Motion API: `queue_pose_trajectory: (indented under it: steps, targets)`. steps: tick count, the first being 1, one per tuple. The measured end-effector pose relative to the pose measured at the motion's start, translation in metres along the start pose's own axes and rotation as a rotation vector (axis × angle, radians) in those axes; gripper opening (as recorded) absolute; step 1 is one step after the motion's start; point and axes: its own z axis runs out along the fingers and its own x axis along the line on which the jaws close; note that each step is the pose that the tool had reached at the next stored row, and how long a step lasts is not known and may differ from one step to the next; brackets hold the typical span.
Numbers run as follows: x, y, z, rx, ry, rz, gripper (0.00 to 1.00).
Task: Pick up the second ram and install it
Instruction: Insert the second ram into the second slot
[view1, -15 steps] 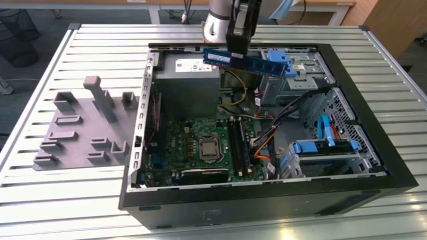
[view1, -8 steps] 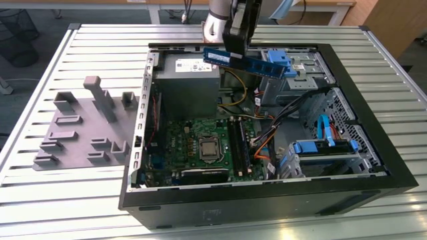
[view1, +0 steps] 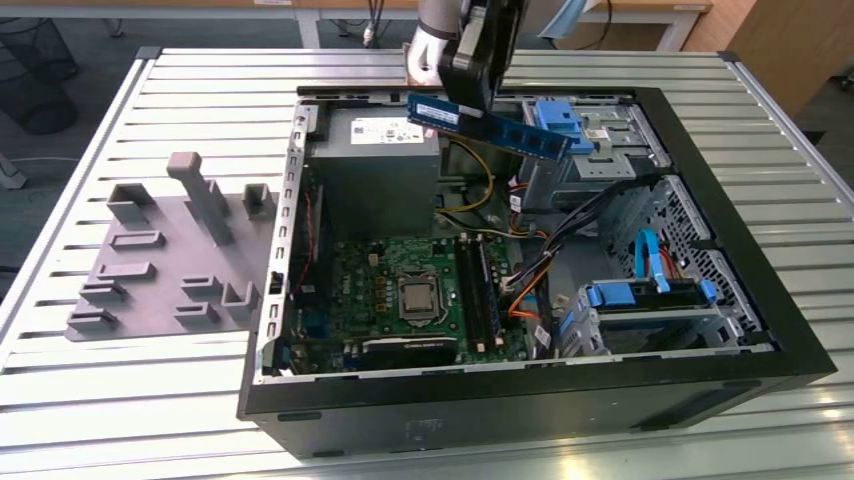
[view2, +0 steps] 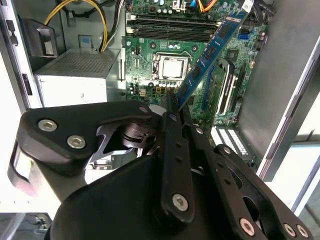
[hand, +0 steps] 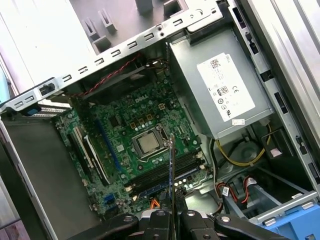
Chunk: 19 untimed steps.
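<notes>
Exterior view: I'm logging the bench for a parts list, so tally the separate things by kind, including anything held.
ram, held: 1
PC case: 1
grey tray: 1
Total: 3

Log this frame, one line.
gripper: shut on second ram | ram: tilted, held above open case | install: not yet done

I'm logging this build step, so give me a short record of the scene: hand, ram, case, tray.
hand: shut on the ram near its middle
ram: blue, tilted, in the air over the open case, not in a slot
case: lies open on the slatted table
motherboard: green, inside the case
tray: grey, on the table, at the exterior view's left of the case
</notes>
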Motion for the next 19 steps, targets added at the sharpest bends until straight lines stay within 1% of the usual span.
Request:
queue_pose_trajectory:
  steps: [2, 11, 19]
  targets:
    - [0.0, 0.0, 0.0, -0.0004, 0.0, 0.009, 0.14]
    - [0.0, 0.0, 0.0, -0.0005, 0.0, 0.011, 0.14]
    - [0.0, 0.0, 0.0001, -0.0016, 0.0, 0.04, 0.14]
